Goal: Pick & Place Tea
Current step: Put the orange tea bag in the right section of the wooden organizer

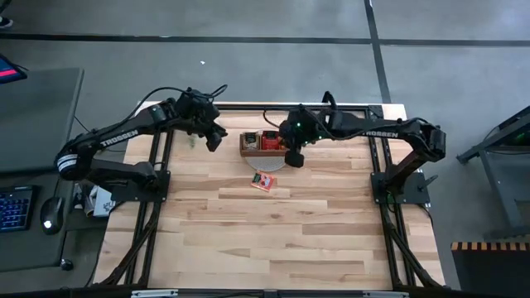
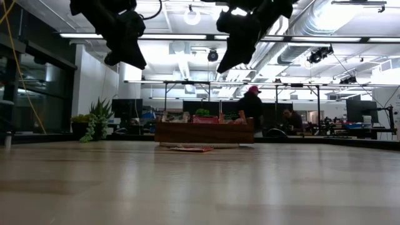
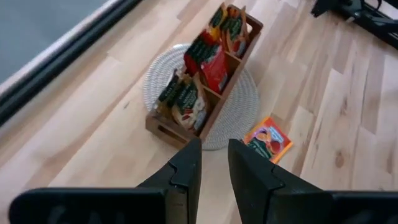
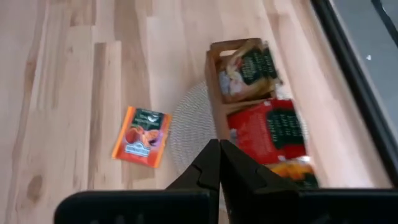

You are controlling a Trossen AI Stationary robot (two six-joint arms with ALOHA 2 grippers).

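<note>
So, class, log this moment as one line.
right pincer: shut, empty, above brown wooden tray | orange square tea sachet: on table | left pincer: waiting

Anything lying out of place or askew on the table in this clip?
Yes: one flat orange tea sachet lies skewed on the bare wood beside the round pale woven mat, outside the brown wooden three-compartment tray where the other sachets stand. Nothing looks spilled or damaged.

White lettering "TROSSEN" legible on left arm (image 1: 116, 139) and on right arm (image 1: 383, 132); print on tea sachets (image 4: 142, 136) too small to read.
</note>
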